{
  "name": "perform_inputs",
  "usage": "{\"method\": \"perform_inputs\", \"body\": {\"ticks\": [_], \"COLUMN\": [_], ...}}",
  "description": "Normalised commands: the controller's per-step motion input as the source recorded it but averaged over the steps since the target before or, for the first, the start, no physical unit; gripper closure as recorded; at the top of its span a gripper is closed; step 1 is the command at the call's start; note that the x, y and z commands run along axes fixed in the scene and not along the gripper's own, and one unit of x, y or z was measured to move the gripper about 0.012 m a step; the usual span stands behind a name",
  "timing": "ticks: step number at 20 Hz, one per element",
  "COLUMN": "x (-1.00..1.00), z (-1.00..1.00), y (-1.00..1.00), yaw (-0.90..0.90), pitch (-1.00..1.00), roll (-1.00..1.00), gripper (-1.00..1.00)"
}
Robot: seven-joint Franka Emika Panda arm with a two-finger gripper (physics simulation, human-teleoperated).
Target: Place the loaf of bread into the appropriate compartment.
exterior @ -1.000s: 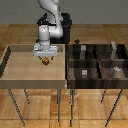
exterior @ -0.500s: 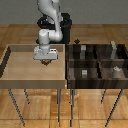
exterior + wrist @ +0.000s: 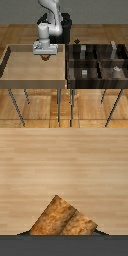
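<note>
The loaf of bread [image 3: 46, 58] is a tiny brown chunk hanging just under my gripper [image 3: 45, 55], which is shut on it above the back right part of the light tan tray [image 3: 15, 75]. In the wrist view the loaf of bread [image 3: 62, 220] fills the lower middle, tilted, with the tray's wood grain behind it. The dark divided box [image 3: 98, 61] stands to the exterior view's right of the tray. Its compartments [image 3: 82, 80] have dark striped walls. My fingertips themselves are too small to make out.
Small pale grey blocks sit in the box's cells, among them one [image 3: 84, 73] in a front cell and one [image 3: 114, 48] at the back. A tiny dark object [image 3: 76, 41] lies by the box's back left corner. Both containers stand on thin-legged tables over a wooden floor.
My gripper has risen a little with the loaf of bread in it, which now hangs slightly higher above the tray floor. Nothing in the box has moved.
</note>
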Motion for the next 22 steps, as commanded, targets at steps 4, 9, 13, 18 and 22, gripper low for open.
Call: {"method": "perform_inputs", "body": {"ticks": [4,9,13,18,22], "x": [0.0,0.0,0.0,0.0,0.0], "z": [0.75,0.0,0.06,1.0,0.25], "y": [0.0,0.4,0.5,0.0,0.5], "yaw": [0.0,0.0,0.0,0.0,0.0], "pitch": [0.0,0.0,0.0,0.0,0.0], "roll": [0.0,0.0,0.0,0.0,0.0], "gripper": [1.0,1.0,1.0,1.0,1.0]}}
